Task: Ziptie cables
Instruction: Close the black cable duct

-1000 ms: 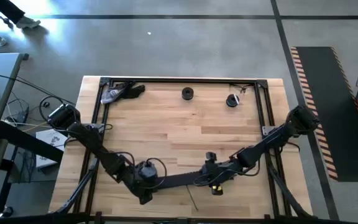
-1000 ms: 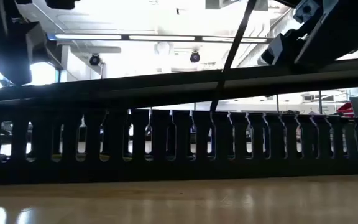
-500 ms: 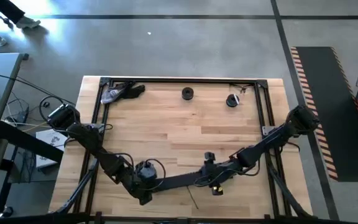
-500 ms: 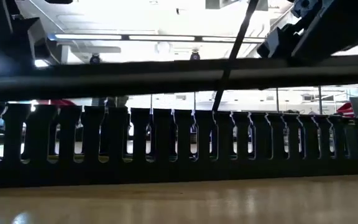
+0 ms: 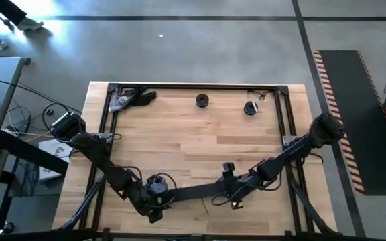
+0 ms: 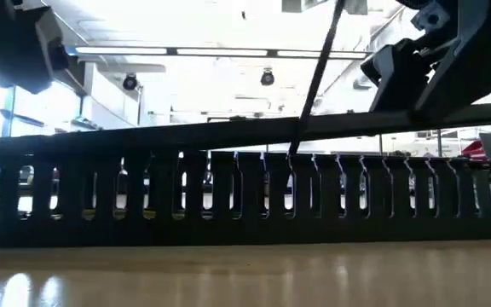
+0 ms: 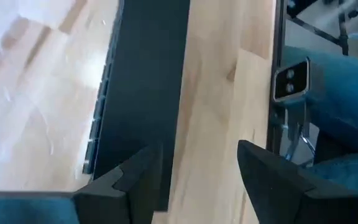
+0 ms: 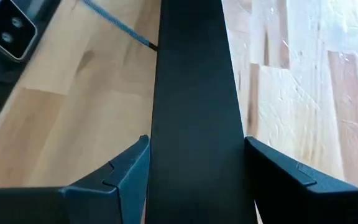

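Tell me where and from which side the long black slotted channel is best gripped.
Probably across its narrow width near one end, coming down from above. The black slotted channel lies long and low near the table's front edge, so its two long side walls are the only parallel faces close enough together for an end effector.

Daylight is falling evenly on the table (image 5: 200,134) in the high view, soft shadows. Ceiling lights (image 6: 228,51) are blowing out the low view from 12 o'clock, silhouetting the channel (image 6: 245,200); tabletop glaring at 7. Both wrist views are reasonably clear, fingers (image 7: 129,183) plainly outlined.
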You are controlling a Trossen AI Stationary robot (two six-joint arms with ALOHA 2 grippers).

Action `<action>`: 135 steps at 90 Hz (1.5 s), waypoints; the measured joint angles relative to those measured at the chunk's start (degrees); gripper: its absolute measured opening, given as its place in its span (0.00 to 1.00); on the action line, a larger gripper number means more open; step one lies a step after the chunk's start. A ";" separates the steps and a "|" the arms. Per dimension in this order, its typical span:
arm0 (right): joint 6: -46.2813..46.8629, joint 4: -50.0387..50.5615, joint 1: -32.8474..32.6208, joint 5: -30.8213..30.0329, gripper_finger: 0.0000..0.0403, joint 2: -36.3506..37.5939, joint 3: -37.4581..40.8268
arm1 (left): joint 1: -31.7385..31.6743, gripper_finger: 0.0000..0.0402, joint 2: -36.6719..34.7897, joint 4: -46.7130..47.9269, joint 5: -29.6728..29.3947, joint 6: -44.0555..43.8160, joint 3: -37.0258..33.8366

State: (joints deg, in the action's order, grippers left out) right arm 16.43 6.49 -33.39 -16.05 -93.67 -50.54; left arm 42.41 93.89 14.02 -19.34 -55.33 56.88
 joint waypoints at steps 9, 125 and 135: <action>-1.09 -0.53 -0.41 -1.14 0.51 0.00 0.00 | 0.04 0.48 0.00 -0.25 -0.73 0.12 0.00; 4.52 6.84 -1.90 -3.44 0.51 -0.41 -3.06 | -1.18 0.48 -0.04 -1.81 -0.60 3.13 0.00; 4.59 6.19 -1.92 -3.98 0.51 -0.42 -3.02 | -1.14 0.48 -0.04 -1.86 -0.67 3.41 0.00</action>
State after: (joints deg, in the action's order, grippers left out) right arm 21.02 12.67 -35.31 -20.02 -94.08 -53.56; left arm 41.28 93.84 12.16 -20.01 -51.92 56.88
